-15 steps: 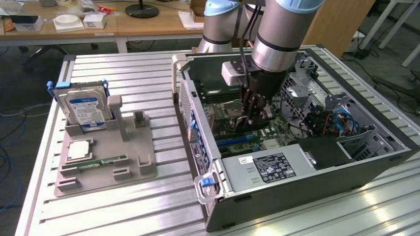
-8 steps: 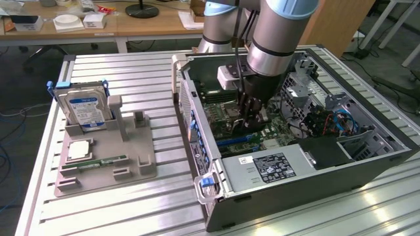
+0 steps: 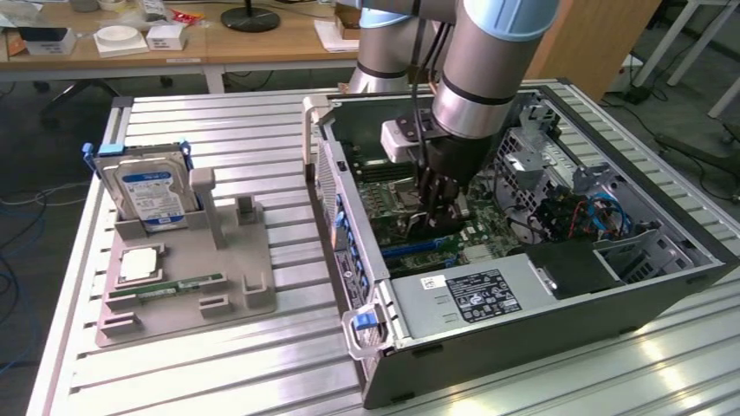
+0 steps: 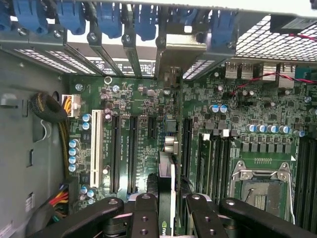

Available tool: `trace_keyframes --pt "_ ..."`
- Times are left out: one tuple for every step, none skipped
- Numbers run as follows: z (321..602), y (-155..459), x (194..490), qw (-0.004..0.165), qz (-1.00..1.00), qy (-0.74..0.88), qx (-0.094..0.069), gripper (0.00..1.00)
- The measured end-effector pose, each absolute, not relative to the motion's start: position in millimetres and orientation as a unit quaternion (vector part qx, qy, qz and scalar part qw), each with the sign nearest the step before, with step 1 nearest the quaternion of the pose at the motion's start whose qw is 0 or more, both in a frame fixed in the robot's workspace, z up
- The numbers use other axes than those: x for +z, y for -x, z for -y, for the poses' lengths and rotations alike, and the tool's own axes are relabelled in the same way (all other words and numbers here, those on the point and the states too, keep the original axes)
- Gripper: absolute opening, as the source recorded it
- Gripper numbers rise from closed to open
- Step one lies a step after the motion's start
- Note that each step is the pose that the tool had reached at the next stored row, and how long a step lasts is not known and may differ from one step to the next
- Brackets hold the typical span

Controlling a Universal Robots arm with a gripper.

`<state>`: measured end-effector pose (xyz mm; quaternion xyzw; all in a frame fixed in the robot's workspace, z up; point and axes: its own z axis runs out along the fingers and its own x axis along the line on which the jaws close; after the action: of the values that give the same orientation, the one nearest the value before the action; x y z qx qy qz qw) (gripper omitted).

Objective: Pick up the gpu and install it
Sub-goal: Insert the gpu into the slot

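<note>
Gripper: the black multi-fingered gripper is down inside the open dark-grey computer case, close over the green motherboard.
Gripper state: clenched on the gpu, judging from the wrist view, where its dark fingers stand on either side of the card.
Gpu: the thin dark circuit card with a metal end shows edge-on in the wrist view, right under the wrist and between the fingers.
Long axis: the card runs lengthwise away from the gripper toward the case's back wall with its row of blue latches, parallel to the black expansion slots.
Key relation: the card's edge lies in the lane between a short black slot and a long black slot. It looks lined up with them, not across them.
Seating: whether the card's lower edge touches a slot or hangs just above the board cannot be told.
Stage, as a judgement: the pick-up looks done and the work stands at the installing part.
Grey parts holder: on the ribbed metal tabletop, well apart from the case on the exterior view's left.
On the holder: an upright silver hard drive with a blue-white label and a narrow green memory stick.
</note>
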<state>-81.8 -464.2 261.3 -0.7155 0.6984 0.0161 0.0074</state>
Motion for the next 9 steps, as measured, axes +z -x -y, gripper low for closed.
trace_keyframes --pt "464.2 82.0 260.9 0.007 -0.698 0.715 0.016 0.27" --pt "464.1 82.3 260.4 0.007 -0.698 0.715 0.016 0.27" --pt "464.1 83.2 259.8 0.007 -0.698 0.715 0.016 0.27" --pt "464.1 83.3 259.4 0.007 -0.698 0.715 0.016 0.27" --pt "464.1 83.3 259.3 0.007 -0.698 0.715 0.016 0.27" --pt "464.1 83.4 258.8 0.007 -0.698 0.715 0.016 0.27" --pt "464.1 83.7 258.5 0.007 -0.698 0.715 0.016 0.27" --pt "464.1 84.5 258.1 0.007 -0.698 0.715 0.016 0.27" --pt "464.1 85.1 257.7 0.007 -0.698 0.715 0.016 0.27"
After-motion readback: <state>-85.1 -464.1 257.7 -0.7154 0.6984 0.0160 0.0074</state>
